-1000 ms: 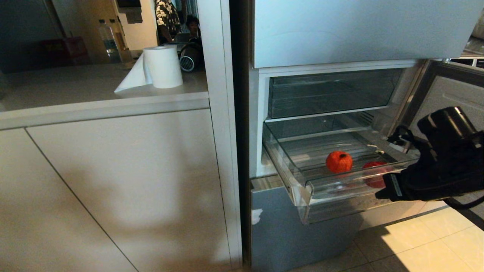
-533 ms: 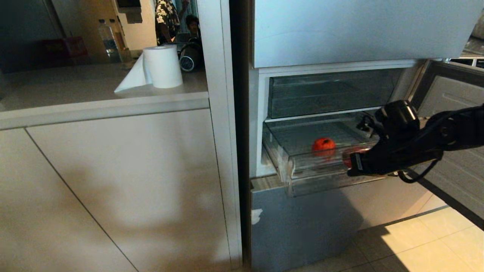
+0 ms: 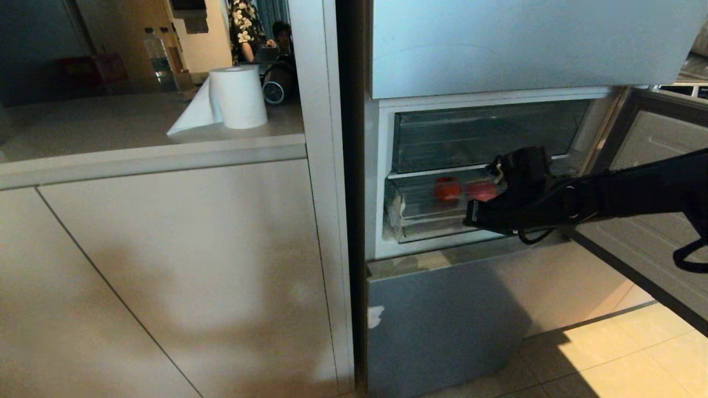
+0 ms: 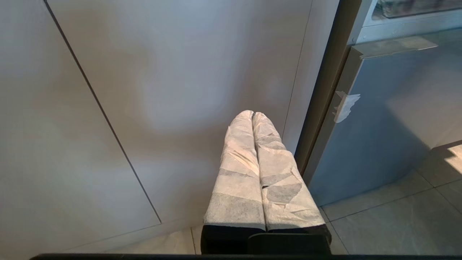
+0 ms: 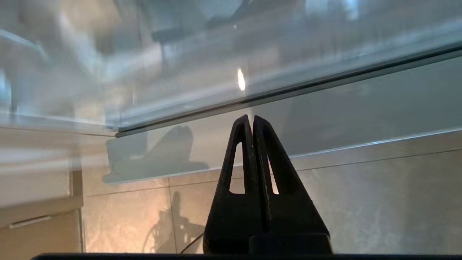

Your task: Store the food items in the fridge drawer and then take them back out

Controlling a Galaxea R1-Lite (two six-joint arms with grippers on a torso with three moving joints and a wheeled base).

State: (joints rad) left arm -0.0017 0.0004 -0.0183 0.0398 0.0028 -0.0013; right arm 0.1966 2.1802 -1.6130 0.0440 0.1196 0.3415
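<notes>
The fridge drawer (image 3: 420, 218), clear plastic, sits pushed back into the fridge under the shelf. Two red food items (image 3: 447, 189) (image 3: 482, 191) show side by side through its clear front. My right gripper (image 3: 470, 219) is shut with nothing in it, and its tips rest near the middle of the drawer's front. In the right wrist view the black right gripper (image 5: 250, 117) points at the clear drawer front (image 5: 343, 104), jaws together. My left gripper (image 4: 252, 113), with white-taped fingers, is shut and parked low before the cabinet panel.
An upper clear drawer (image 3: 481, 135) sits above the shelf. The fridge door (image 3: 658, 138) stands open at the right, behind my right arm. A grey lower door (image 3: 442, 315) with a torn tape patch (image 4: 345, 105) lies below. A paper roll (image 3: 239, 97) stands on the counter; a person (image 3: 243, 27) is far behind.
My right arm has stretched forward and to the left, shut the whole time. The drawer has slid from well pulled out back into the fridge, carrying both fruits with it.
</notes>
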